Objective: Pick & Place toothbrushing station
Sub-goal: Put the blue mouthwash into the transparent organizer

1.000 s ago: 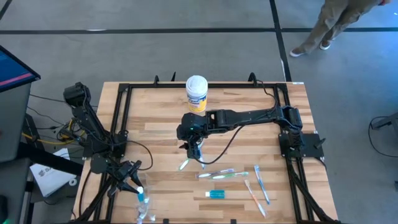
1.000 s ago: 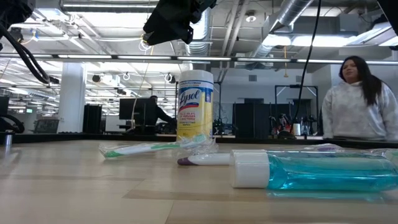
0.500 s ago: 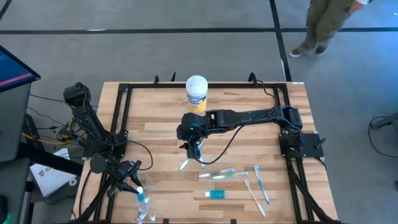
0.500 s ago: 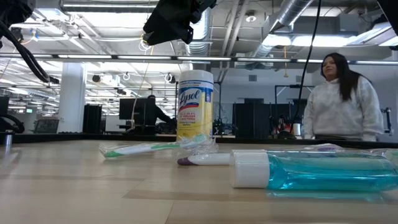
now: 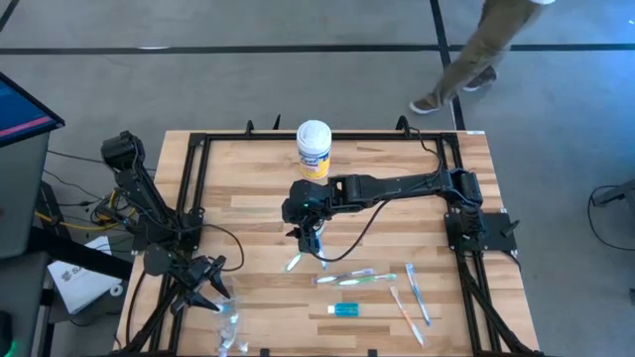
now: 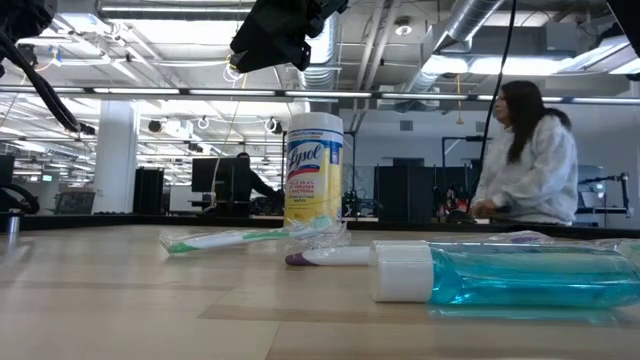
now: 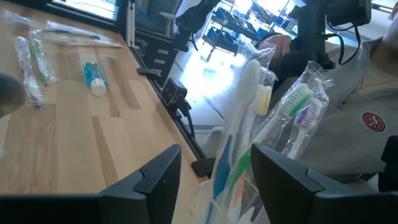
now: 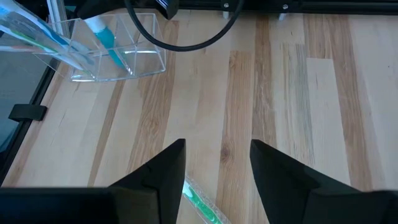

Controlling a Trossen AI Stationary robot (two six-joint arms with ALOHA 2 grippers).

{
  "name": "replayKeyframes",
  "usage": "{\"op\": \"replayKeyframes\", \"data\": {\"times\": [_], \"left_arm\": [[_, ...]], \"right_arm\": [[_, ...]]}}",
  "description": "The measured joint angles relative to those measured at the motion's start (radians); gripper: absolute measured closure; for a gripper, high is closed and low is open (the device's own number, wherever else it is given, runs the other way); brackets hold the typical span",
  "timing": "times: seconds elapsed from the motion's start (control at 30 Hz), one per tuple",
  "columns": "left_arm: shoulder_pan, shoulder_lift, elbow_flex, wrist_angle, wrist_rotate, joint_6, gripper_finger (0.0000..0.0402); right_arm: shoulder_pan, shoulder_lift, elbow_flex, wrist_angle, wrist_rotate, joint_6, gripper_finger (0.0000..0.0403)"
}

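My left gripper (image 5: 210,290) is open at the table's near left, beside a clear holder (image 5: 230,333). Wrapped toothbrushes (image 7: 249,124) and a teal toothpaste tube (image 8: 106,32) stand in the holder. My right gripper (image 5: 311,238) is open and hovers above mid-table, over a wrapped green toothbrush (image 5: 295,262) that lies flat and also shows in the right wrist view (image 8: 200,202). More wrapped toothbrushes (image 5: 347,278) (image 5: 415,293) and a second teal tube (image 5: 345,310) lie flat on the table to the near right.
A Lysol wipes canister (image 5: 314,149) stands upright at the table's far middle. A black frame (image 5: 198,159) runs along the table's edges. A person (image 5: 476,50) walks on the floor beyond the far edge. Bare wood lies between the holder and the green toothbrush.
The teal tube that showed at my left gripper's fingertips now sits lower, in the clear holder, and the fingers stand clear of it. My right gripper has kept still. The person behind the table has walked toward the left.
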Motion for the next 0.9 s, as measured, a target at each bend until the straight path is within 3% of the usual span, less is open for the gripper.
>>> {"op": "replayKeyframes", "data": {"times": [0.23,0.5,0.7,0.9], "left_arm": [[0.0,0.0,0.0,0.061,-0.03,0.079,0.0216],[0.01,0.0,0.0,0.112,-0.308,0.1,0.0228],[0.113,-0.001,0.0,0.12,-0.306,0.1,0.023],[0.261,0.0,0.0,0.128,-0.225,0.1,0.023]], "right_arm": [[0.0,0.0,0.0,-0.01,0.0,0.0,0.0233],[0.012,0.0,0.0,-0.245,0.032,0.091,0.0233],[0.063,-0.001,-0.047,-0.39,0.104,0.178,0.0233],[0.134,0.0,-0.132,-0.423,0.143,0.256,0.0233]]}}
